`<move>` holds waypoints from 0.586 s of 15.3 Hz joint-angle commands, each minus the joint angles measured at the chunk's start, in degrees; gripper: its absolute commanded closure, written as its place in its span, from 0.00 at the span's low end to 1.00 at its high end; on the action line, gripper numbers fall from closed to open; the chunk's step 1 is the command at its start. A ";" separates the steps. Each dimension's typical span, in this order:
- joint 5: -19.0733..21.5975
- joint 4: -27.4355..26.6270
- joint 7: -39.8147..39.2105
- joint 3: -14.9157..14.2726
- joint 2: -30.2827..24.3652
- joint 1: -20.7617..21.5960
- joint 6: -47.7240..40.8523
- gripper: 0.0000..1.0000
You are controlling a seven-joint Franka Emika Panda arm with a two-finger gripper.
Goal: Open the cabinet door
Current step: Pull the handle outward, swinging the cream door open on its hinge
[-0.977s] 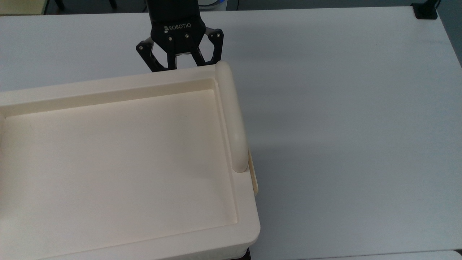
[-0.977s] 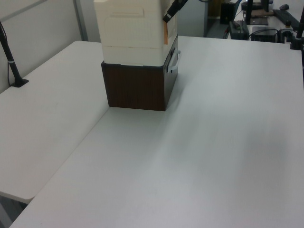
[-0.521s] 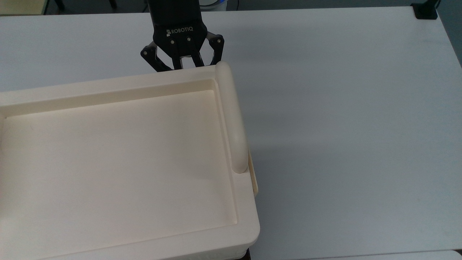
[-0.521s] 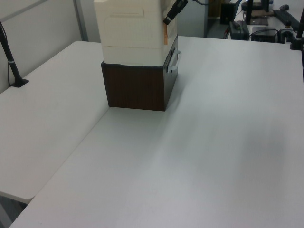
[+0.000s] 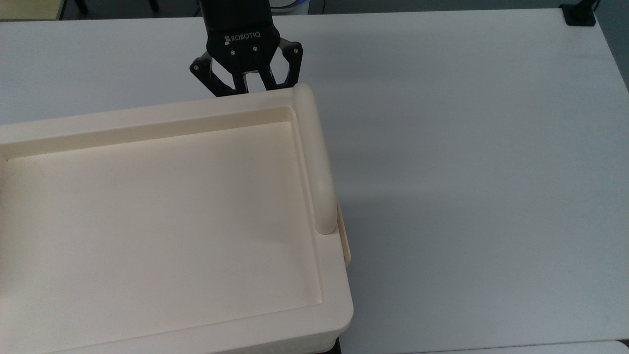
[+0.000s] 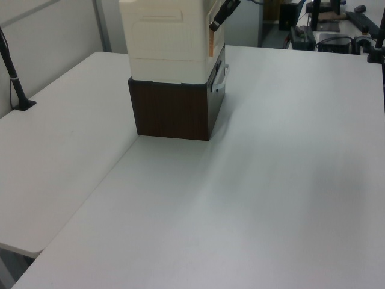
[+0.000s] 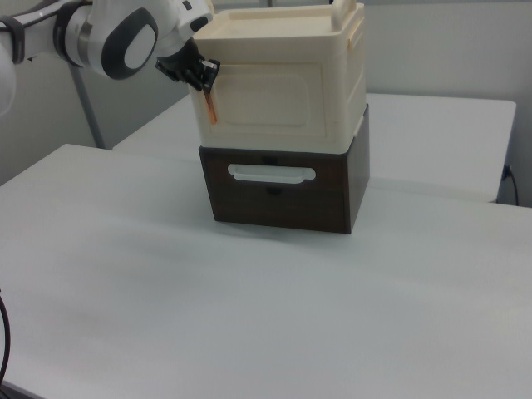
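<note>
The cabinet door (image 7: 274, 104) is a cream panel with a raised rim on the front of the cream cabinet (image 7: 283, 37), seen face-on in the right view. A thin orange-brown strip (image 7: 210, 106) runs down the door's left edge. My gripper (image 7: 205, 76) sits at that edge, near the upper left corner of the door. In the top view the gripper (image 5: 248, 86) reaches down past the far rim of the cabinet's tray-like top (image 5: 157, 211), beside the rounded bar (image 5: 314, 162). In the left view the gripper (image 6: 221, 15) is at the cabinet's upper right corner, above the strip (image 6: 210, 43).
The cream cabinet stands on a dark brown drawer unit (image 7: 283, 195) with a white handle (image 7: 272, 173), on a white table (image 7: 249, 316). A black clamp post (image 6: 15, 72) stands at the left view's left table edge. Desks with equipment fill the left view's upper right.
In the left view the gripper has moved very slightly down. In the top view it narrowed slightly, then shifted a little. The door looks unchanged.
</note>
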 commanded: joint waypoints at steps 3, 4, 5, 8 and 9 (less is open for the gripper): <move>-0.65 -2.45 -2.28 -0.11 -3.94 -4.93 -10.05 1.00; -0.73 -2.45 -2.80 -0.11 -4.21 -5.46 -11.45 1.00; -0.65 -2.53 -3.07 -0.11 -4.73 -5.98 -12.77 0.99; -0.65 -2.53 -3.25 -0.55 -5.96 -8.00 -15.59 0.98; -0.65 -2.62 -3.51 -0.64 -6.75 -9.31 -16.99 0.92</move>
